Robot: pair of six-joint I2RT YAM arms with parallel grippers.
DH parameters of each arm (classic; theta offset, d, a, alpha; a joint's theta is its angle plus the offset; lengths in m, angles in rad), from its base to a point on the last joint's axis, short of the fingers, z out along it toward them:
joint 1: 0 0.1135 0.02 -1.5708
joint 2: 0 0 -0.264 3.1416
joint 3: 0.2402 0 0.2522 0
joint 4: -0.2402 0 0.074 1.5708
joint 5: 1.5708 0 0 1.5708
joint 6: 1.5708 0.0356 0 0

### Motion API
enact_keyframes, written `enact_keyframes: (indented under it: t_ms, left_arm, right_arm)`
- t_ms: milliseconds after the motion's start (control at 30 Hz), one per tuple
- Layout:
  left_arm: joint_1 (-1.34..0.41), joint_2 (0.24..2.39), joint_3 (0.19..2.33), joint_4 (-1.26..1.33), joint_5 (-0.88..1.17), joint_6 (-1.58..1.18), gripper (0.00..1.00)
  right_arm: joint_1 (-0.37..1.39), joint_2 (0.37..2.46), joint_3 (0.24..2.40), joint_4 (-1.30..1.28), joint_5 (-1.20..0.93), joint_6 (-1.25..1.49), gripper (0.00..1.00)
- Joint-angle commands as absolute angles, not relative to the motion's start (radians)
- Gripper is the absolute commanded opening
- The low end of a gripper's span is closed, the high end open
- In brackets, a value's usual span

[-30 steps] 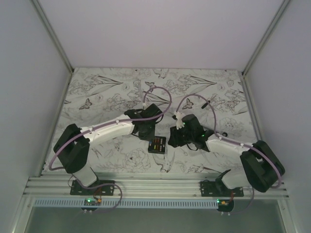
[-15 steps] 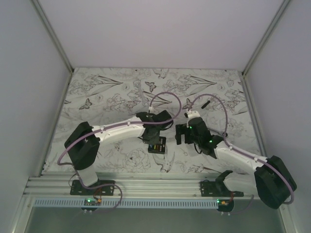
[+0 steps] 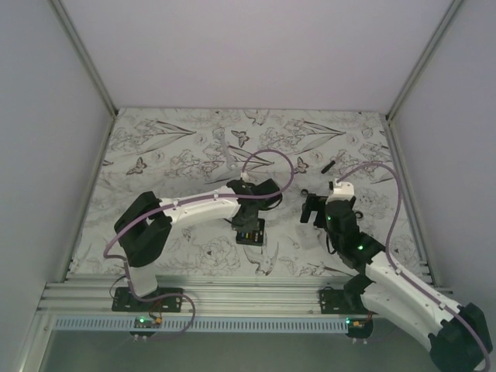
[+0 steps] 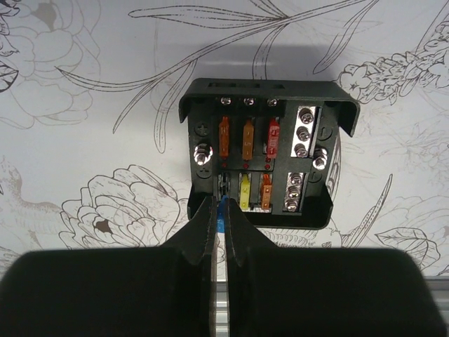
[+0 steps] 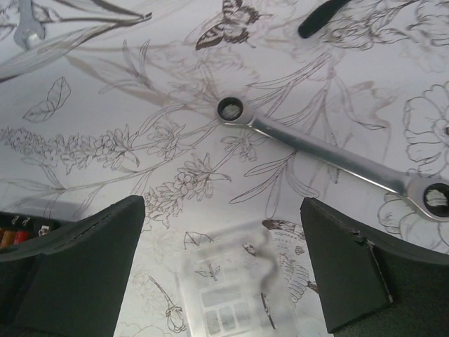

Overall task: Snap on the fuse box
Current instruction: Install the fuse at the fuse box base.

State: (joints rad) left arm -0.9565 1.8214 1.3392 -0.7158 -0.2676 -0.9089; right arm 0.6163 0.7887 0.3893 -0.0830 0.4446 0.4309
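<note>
The fuse box point(image 4: 263, 151) is a black square box lying open on the floral mat, with orange, red and yellow fuses inside. It also shows in the top view point(image 3: 250, 232). My left gripper point(image 4: 219, 205) is shut on a small blue fuse point(image 4: 222, 214) at the box's near-left slot; it sits right over the box in the top view point(image 3: 249, 215). My right gripper point(image 5: 224, 267) is open and hovers above a clear plastic cover point(image 5: 231, 291) that lies flat on the mat between its fingers. It is to the right of the box point(image 3: 312, 209).
A metal ring wrench point(image 5: 316, 151) lies just beyond the right gripper. A short black stick point(image 5: 319, 17) lies farther back, also seen from the top point(image 3: 328, 165). A second small wrench point(image 5: 28, 24) lies at the far left. Enclosure walls stand on both sides.
My right gripper has moved right, away from the fuse box, and its arm has stretched out. My left gripper has barely moved, still over the box.
</note>
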Motion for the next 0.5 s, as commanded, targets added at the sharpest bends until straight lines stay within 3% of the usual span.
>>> enact_keyframes:
  t_ms: [0,467]
  left_arm:
    - [-0.968,1.849,1.369,-0.768,-0.293,-0.927,0.00]
    - [-0.971,1.869,1.369,-0.773,-0.340,-0.923,0.00]
  right_arm:
    - [0.609,0.712,0.371,-0.099,0.552,0.469,1.00]
    - [0.608,0.715,0.373,-0.097,0.543,0.465,1.00]
